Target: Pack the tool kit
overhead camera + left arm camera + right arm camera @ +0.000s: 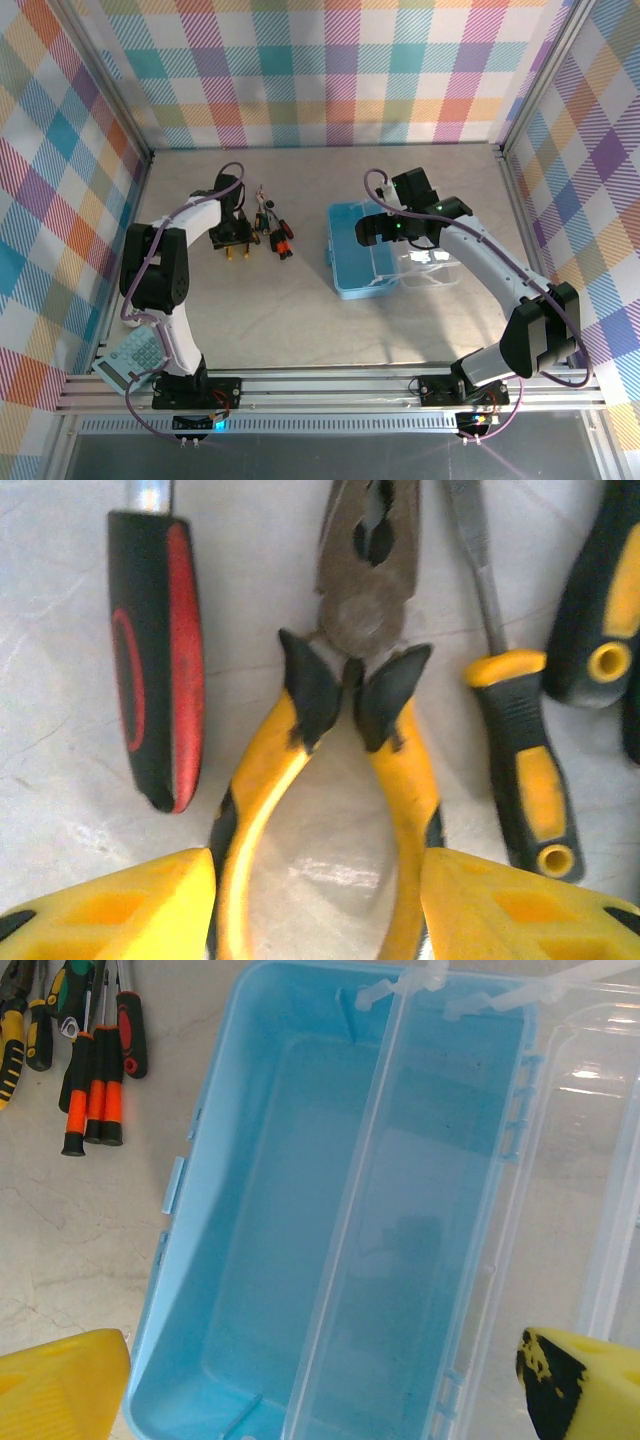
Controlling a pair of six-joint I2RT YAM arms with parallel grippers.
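Lighting: bright, even, from overhead; shadows soft and short beneath the arms. Glare: white patches on the clear lid [425, 262] (also in the right wrist view). Focus: left wrist view soft throughout, pliers [350, 680] blurred; overhead view sharp; pincer pads blurred at lower edges.

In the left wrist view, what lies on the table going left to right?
Red-and-black handle → yellow-handled pliers → yellow-and-black screwdriver → another black-and-yellow handle at the right edge.
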